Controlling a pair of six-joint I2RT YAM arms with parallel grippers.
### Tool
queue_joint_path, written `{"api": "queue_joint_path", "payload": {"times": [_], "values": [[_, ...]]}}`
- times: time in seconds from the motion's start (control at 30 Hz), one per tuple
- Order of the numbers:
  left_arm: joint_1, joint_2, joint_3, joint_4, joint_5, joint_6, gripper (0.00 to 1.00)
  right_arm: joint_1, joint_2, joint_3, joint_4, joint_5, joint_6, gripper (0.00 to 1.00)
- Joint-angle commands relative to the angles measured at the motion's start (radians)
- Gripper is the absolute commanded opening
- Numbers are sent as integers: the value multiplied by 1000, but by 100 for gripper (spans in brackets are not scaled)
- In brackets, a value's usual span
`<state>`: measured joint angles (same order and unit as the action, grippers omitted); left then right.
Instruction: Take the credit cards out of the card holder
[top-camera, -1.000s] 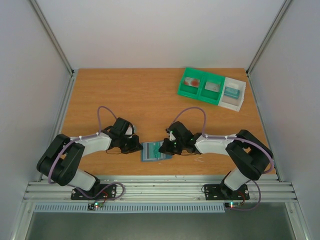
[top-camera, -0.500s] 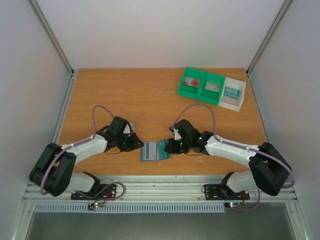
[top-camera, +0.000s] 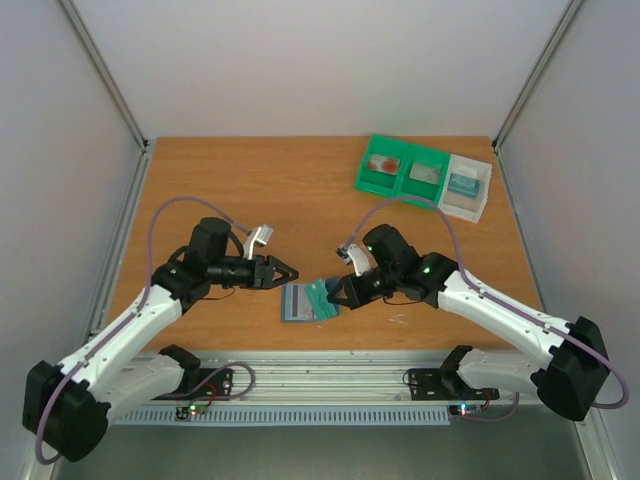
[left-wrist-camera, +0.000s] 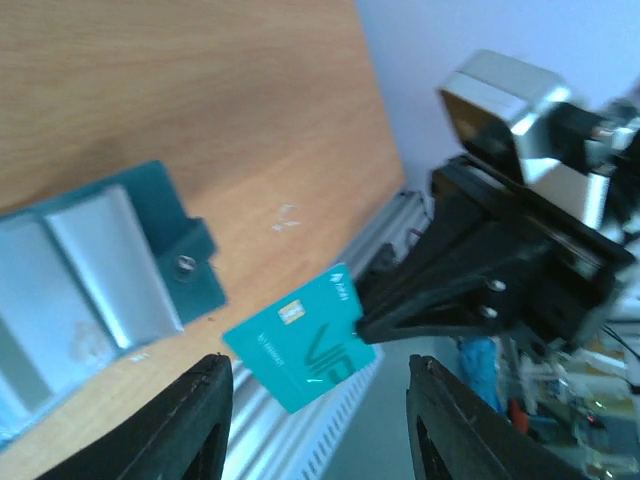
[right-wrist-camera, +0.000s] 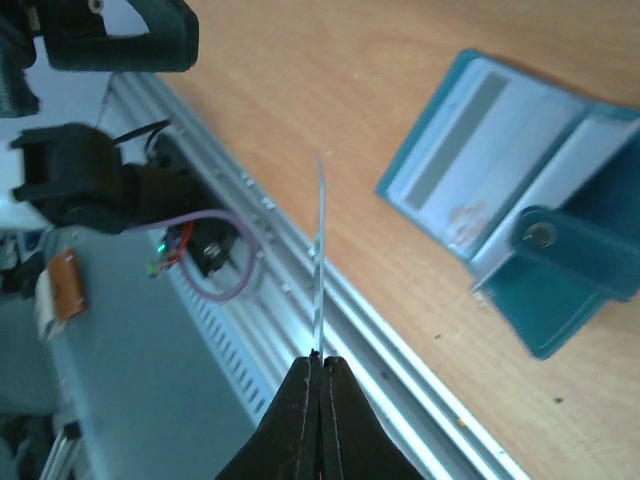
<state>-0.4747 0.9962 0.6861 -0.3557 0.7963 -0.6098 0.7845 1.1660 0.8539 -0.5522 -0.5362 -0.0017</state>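
Task progress: partly done. One teal card (left-wrist-camera: 300, 350), with a chip on its face, is out of the card holder (top-camera: 300, 303) and held in the air just beside it.
Cards put away: a red card (top-camera: 384, 163) lies in the left compartment of the green tray (top-camera: 398, 195) at the far right of the table (top-camera: 250, 190).
Card holder: lies open and flat near the table's near edge, between the two arms.
Remaining: a pale panel with a grey stripe shows in the holder's slot. Whether it is another card cannot be told. The held card is judged due for the trays.
Right gripper (right-wrist-camera: 320, 362): fingers pressed together on the teal card's edge.
Left gripper (top-camera: 285, 271): fingers apart, holding nothing, clear of holder and card.
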Motion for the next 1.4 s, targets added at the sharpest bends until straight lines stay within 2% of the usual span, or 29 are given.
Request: {"api": "queue_joint_path", "payload": {"times": [0.0, 0.2, 0.37, 0.53, 0.7, 0.83, 0.9, 1.03, 1.2, 1.23, 1.37], "values": [[-2, -77, 38, -51, 144, -7, 51, -4, -45, 23, -30, -201, -48, 1], [-2, -72, 171, -263, 226, 134, 54, -4, -105, 20, 34, -378, -33, 1], [-2, -40, 178, -247, 378, 146, 56, -5, -144, 25, 89, -460, -14, 1], [-2, -45, 179, -236, 447, 128, 55, -5, -145, 27, 162, -510, 45, 1], [-4, -68, 126, -176, 451, 79, 46, -5, -118, 30, 212, -533, 74, 1], [-9, -70, 112, -167, 457, 69, 42, -5, -88, 55, 218, -541, 83, 1], [-15, -68, 113, -157, 464, 58, 33, -5, -83, 63, 210, -538, 81, 1], [-16, -69, 125, -170, 465, 62, 2, -4, -83, 66, 200, -533, 78, 1], [-16, -79, 135, -180, 446, 81, 0, -5, -98, 80, 150, -433, 81, 1], [-16, -82, 131, -166, 436, 78, 0, -5, -105, 81, 142, -399, 89, 3], [-16, -99, 128, -114, 318, 30, 0, -5, -143, 75, 119, -209, 166, 27]]}}
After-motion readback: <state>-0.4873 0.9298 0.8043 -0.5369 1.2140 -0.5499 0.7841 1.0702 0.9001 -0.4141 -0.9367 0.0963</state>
